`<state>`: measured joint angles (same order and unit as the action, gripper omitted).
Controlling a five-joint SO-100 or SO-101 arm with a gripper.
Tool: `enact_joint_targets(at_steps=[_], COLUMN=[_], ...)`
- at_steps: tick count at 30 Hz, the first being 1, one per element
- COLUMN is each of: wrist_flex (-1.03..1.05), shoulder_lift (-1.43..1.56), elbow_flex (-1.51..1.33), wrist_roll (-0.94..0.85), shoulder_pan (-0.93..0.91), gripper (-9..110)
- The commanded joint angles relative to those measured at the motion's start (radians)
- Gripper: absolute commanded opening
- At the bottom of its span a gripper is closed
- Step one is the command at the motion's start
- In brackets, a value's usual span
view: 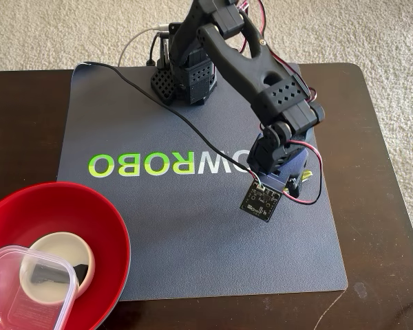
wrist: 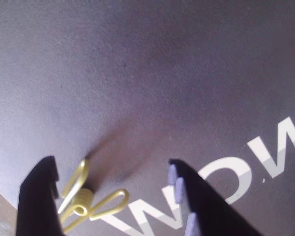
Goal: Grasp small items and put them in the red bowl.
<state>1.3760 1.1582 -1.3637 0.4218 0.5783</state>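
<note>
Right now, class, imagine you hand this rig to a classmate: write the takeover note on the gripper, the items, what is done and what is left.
Gripper: open, low over the mat, its fingers either side of the yellow-green clothespin; not gripped yet.
Red bowl, at the lower left of the fixed view: already holds the small white bowl, the clear plastic tub and a black clip lying inside the white bowl.
Done: three items are in the bowl.
Left: close on the clothespin, lift it, carry it to the red bowl, release.
</note>
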Motion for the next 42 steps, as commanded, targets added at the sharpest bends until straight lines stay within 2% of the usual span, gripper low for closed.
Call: enact_joint_targets(at_steps=[1,9,23,36,37,40,42], wrist_flex=[-0.012,-0.031,-0.043,-0.034,-0.034,-0.029,-0.029], shoulder_lift=[0.008,-0.011,-0.081,0.028,0.058,0.141,0.184], elbow_flex=[0.049,0.055,0.103,0.092,0.080,0.032,0.009], wrist_roll=[-0.043,-0.146,-0.176,-0.184,-0.186,-0.152,-0.110], shoulder_pan=[0.057,0.107,0.092,0.057,0.063,0.110,0.149], gripper=[26,26,0,0,2,19,21])
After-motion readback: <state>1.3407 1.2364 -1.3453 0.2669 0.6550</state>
